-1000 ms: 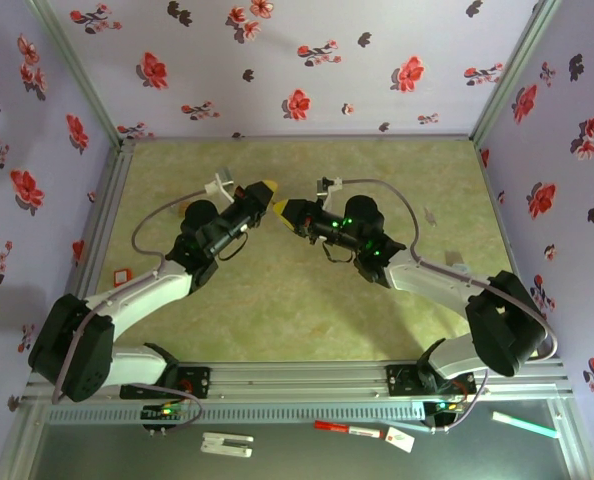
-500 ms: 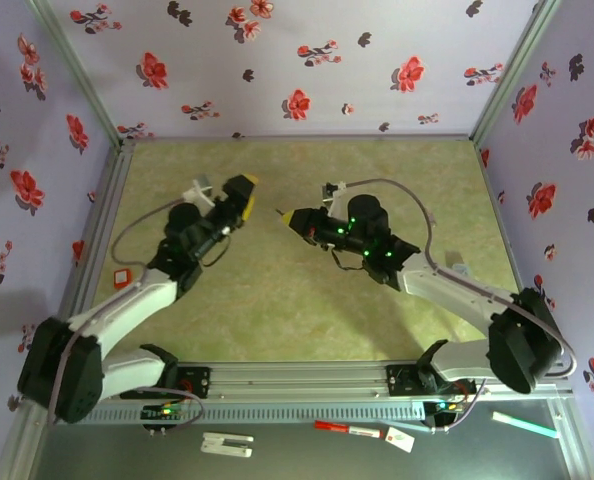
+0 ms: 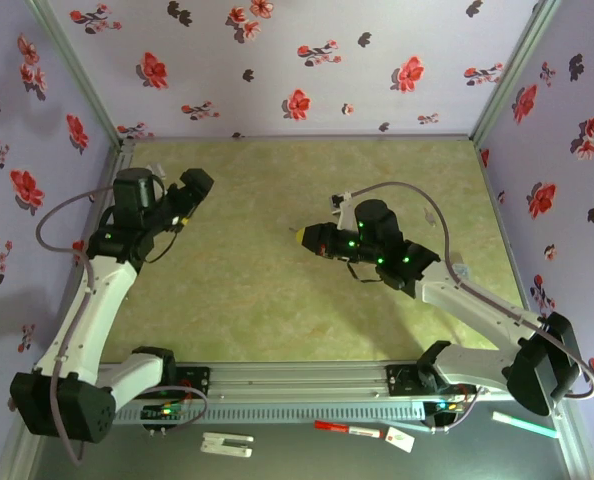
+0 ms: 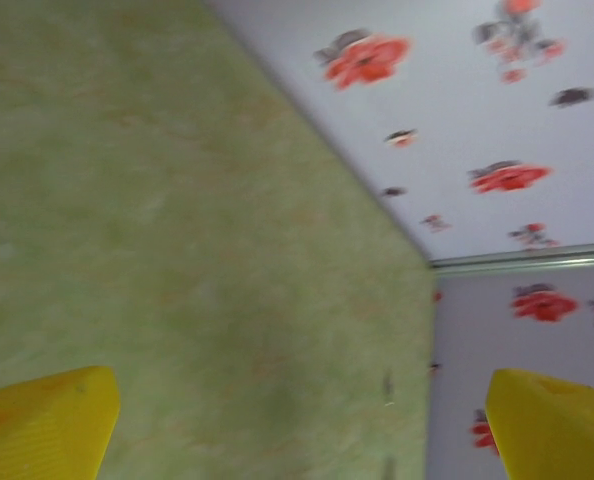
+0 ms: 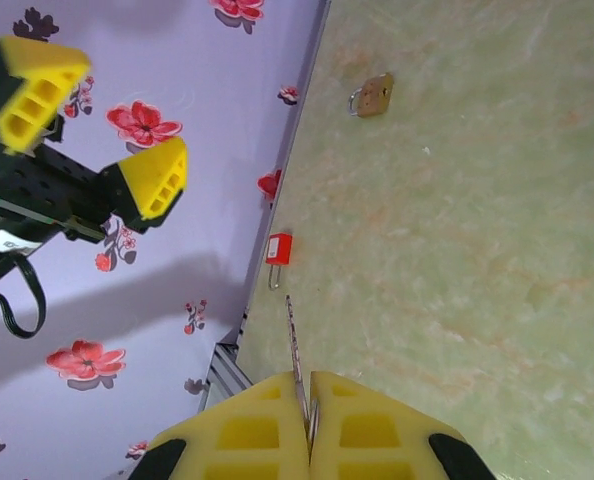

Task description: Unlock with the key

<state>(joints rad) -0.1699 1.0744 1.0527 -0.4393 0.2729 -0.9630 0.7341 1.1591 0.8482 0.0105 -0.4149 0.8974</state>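
While the left claw (image 5: pixel 99 127) gapes empty, the right claw (image 5: pixel 310 420) pinches the key (image 5: pixel 292 345) — blade free, seemingly for a padlock (image 5: pixel 278 249).

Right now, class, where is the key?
Right wrist view: the key is pinched in the shut right claw, its blade pointing toward the red padlock lying by the wall.

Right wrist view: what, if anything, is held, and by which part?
The key, pinched at one end between the shut jaws; its thin blade sticks out.
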